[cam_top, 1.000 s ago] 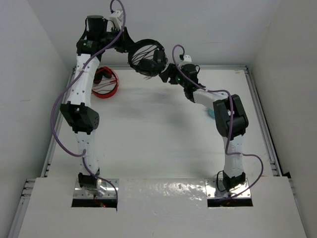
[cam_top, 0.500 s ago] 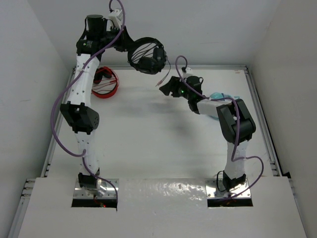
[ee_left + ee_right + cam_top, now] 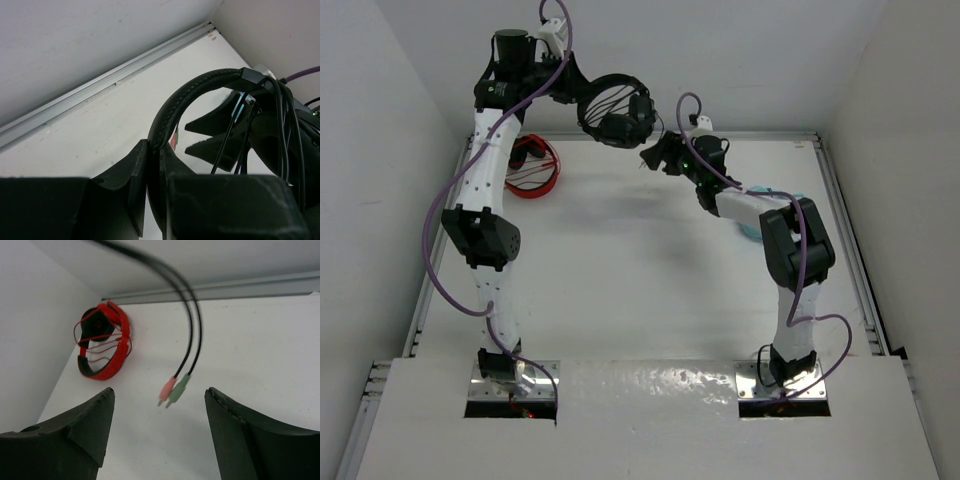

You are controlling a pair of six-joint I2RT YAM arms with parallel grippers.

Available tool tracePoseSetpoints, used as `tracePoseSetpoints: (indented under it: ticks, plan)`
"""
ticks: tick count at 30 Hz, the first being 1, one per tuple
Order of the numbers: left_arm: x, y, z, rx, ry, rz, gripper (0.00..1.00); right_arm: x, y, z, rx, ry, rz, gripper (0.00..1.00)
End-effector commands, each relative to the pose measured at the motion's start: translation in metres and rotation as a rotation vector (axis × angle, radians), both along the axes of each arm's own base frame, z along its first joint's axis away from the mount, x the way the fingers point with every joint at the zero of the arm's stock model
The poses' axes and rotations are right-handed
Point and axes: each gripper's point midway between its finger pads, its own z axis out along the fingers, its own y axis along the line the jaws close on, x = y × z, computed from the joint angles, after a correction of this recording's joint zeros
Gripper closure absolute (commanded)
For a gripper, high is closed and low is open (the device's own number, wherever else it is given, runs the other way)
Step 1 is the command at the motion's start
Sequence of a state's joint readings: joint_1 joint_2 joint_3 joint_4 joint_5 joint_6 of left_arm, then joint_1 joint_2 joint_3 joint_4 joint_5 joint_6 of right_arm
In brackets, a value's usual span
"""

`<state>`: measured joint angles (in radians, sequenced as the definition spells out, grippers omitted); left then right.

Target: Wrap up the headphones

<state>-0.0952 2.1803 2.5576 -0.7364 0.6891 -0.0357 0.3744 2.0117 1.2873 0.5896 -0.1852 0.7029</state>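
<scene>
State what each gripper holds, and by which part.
Left gripper clamps the headphones by the headband. Right gripper is open, holding nothing; the plugs hang free before it.

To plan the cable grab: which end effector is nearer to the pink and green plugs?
Right. The plugs hang just ahead of the open right end effector; the left end effector clamps the headphones' headband, higher up.

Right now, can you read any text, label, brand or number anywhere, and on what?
None can be read in any view.
The headphones, the red headphones, the pink and green plugs and the table show no lettering.
</scene>
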Motion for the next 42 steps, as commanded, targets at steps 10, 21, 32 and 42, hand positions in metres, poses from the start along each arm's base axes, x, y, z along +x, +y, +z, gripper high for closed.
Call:
tracePoseSetpoints:
  ticks: [10,21,32,42]
  plan:
    - [-0.005,0.006,0.051,-0.047,-0.121,0.028,1.00,0.045,0.020,0.009,0.015,-0.018,-0.082,0.35]
    - [0.006,0.008,0.027,-0.135,0.026,0.111,1.00,0.020,0.033,0.001,0.026,-0.009,-0.140,0.89]
    - [0.028,0.018,0.000,-0.313,0.229,0.297,1.00,-0.017,0.045,0.023,-0.132,-0.123,-0.076,1.00]
    - [0.035,0.022,-0.059,-0.385,0.449,0.422,1.00,-0.078,0.101,0.032,-0.240,-0.191,0.123,1.00]
